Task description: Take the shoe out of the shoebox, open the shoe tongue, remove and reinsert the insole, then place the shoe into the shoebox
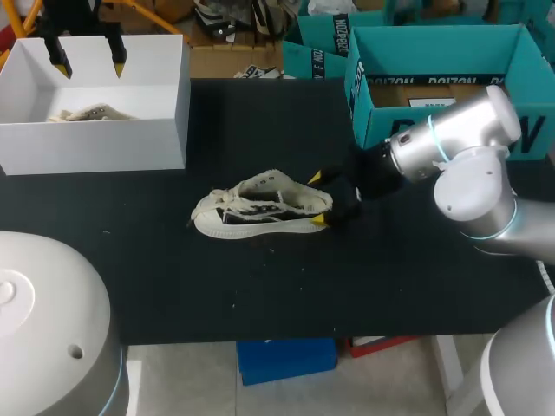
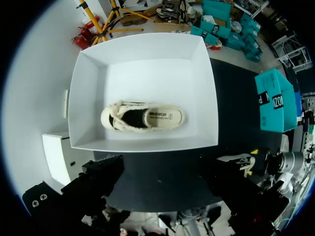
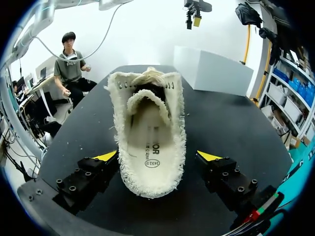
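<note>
A cream low-top shoe (image 1: pixel 260 208) lies on its sole in the middle of the black table, toe pointing left. My right gripper (image 1: pixel 319 198) stands open at its heel. In the right wrist view the heel of the shoe (image 3: pixel 150 142) sits between the yellow-tipped fingers (image 3: pixel 106 156), with a small gap on one side, and the insole shows inside. A white shoebox (image 1: pixel 95 130) stands at the back left with a second cream shoe (image 2: pixel 142 117) inside. My left gripper (image 1: pixel 87 62) hangs open above the box (image 2: pixel 142 54), holding nothing.
Open teal shoeboxes (image 1: pixel 442 78) stand at the back right, just behind my right arm. Bare black tabletop (image 1: pixel 260 295) lies in front of the shoe, and more between the shoe and the white box.
</note>
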`<state>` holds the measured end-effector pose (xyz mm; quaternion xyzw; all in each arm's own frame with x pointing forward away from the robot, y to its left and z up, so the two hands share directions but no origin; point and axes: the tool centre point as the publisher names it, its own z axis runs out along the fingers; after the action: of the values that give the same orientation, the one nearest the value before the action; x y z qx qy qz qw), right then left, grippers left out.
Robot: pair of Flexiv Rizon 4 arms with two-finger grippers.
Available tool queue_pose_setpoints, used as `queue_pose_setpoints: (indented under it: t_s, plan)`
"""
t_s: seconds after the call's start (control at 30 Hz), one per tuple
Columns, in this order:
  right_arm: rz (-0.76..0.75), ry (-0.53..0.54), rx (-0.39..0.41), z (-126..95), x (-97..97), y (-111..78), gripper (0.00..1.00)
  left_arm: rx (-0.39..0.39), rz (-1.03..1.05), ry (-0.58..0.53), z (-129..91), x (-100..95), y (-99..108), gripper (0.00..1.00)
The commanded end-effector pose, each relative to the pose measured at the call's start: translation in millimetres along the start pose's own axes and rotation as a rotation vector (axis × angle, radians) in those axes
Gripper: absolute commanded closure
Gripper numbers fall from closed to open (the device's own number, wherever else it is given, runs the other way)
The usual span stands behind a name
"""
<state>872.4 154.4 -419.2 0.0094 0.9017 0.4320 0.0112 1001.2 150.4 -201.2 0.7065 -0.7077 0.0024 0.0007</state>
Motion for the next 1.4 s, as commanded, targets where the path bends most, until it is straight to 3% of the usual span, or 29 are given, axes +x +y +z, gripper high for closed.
queue_pose_setpoints:
  t_s: [0.03, 0.53, 1.33, 1.37, 1.4]
  plan:
    - [0.007, 0.005, -0.008, 9, -2.5, -1.5, 0.0, -0.002, 0.0, -0.002, -1, 0.0, 0, 0.0]
    - [0.037, 0.006, -0.036, 20, 8.1, -3.6, 0.0, -0.002, 0.0, -0.002, -1, 0.0, 0, 0.0]
    - [0.06, -0.007, -0.097, 30, 9.3, -10.9, 0.0, -0.002, 0.0, -0.002, -1, 0.0, 0, 0.0]
    - [0.054, -0.011, -0.088, 30, 8.4, -11.0, 0.78, -0.002, 0.0, -0.002, -1, 0.0, 0, 0.0]
    - [0.046, -0.007, -0.089, 29, 7.9, -11.1, 1.0, -0.002, 0.0, -0.002, -1, 0.0, 0, 0.0]
